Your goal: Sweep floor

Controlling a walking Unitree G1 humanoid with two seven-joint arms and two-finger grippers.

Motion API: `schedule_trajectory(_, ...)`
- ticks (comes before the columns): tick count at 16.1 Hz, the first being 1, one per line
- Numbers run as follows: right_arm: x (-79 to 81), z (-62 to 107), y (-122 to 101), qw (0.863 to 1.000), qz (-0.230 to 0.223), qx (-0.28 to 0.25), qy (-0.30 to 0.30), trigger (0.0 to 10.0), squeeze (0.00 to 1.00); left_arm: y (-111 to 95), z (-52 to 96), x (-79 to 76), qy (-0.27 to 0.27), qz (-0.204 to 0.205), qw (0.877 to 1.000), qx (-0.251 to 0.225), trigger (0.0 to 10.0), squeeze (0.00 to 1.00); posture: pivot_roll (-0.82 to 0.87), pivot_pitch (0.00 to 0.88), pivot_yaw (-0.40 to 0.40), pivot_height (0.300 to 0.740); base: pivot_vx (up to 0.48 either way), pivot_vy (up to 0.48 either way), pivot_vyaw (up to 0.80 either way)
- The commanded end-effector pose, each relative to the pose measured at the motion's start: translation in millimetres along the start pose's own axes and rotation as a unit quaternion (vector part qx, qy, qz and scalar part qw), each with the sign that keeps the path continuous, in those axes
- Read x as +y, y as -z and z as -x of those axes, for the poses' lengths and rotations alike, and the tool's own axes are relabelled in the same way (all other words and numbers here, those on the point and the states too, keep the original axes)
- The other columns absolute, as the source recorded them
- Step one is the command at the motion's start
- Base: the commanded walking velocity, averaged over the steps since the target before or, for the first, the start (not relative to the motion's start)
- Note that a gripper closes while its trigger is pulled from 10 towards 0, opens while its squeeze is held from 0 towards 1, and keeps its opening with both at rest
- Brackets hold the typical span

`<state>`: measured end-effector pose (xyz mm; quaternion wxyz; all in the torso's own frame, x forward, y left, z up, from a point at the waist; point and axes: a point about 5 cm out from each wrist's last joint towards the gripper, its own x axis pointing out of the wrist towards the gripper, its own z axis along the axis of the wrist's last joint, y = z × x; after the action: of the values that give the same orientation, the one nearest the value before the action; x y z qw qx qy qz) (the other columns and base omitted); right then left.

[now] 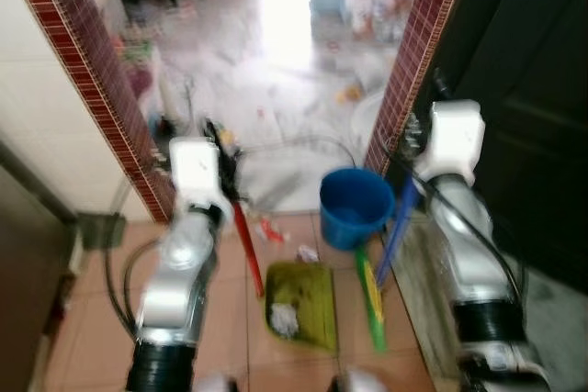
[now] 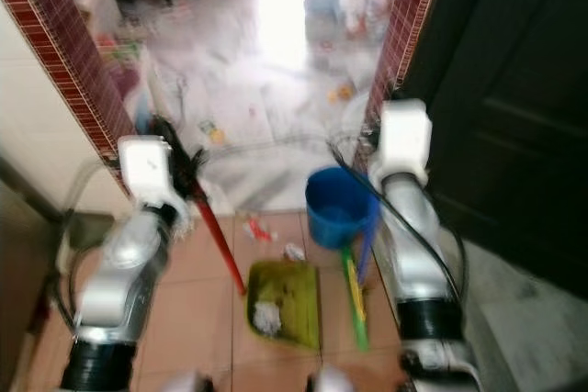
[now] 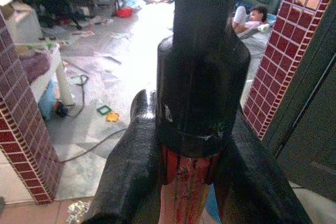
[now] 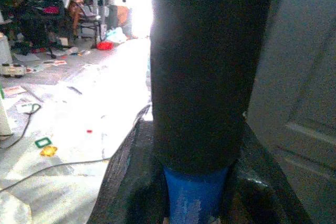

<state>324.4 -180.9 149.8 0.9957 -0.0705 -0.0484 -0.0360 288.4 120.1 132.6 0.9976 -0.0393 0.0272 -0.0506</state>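
Nearest, on the tiled floor (image 1: 83, 319): green dustpan (image 1: 303, 305) already carrying white scraps, blue bucket (image 1: 354, 207) just behind it. Left end effector (image 3: 181, 182) clamped around the red dustpan handle (image 1: 246, 250); right end effector (image 4: 194, 203) closed on the blue broom handle (image 1: 397, 227). More litter (image 1: 285, 243) lying just beyond the pan. Best to keep the pan's lip flat on the tiles and draw short strokes toward it. Farther off, scattered debris across the bright room.
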Motion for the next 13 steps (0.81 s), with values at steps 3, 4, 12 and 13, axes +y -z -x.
schedule_trajectory(3,5.5,-3.2,-17,0.999,0.000,-0.035,-0.014,10.0,0.00,-23,0.5,12.9,-0.026,0.007,0.998,-0.048,10.0,0.00,-0.08,0.009,-0.003,0.740,0.000,0.000,0.00)
schedule_trajectory(4,5.6,-3.2,-17,0.999,0.002,-0.035,-0.014,10.0,0.00,-25,0.3,15.4,-0.031,0.007,0.998,-0.052,10.0,0.00,-0.08,0.009,-0.005,0.740,0.000,0.000,0.00)
schedule_trajectory(12,-4.2,-2.7,-6,0.999,0.040,-0.018,-0.002,10.0,0.00,-75,-3.3,34.2,-0.071,0.040,0.989,-0.127,10.0,0.00,-0.08,0.004,-0.014,0.740,0.000,0.000,0.00)
schedule_trajectory(13,-4.7,-2.5,-4,0.999,0.043,-0.015,-0.001,10.0,0.00,-81,-3.0,36.0,-0.076,0.041,0.987,-0.138,10.0,0.00,-0.07,0.003,-0.016,0.740,0.000,0.000,0.00)
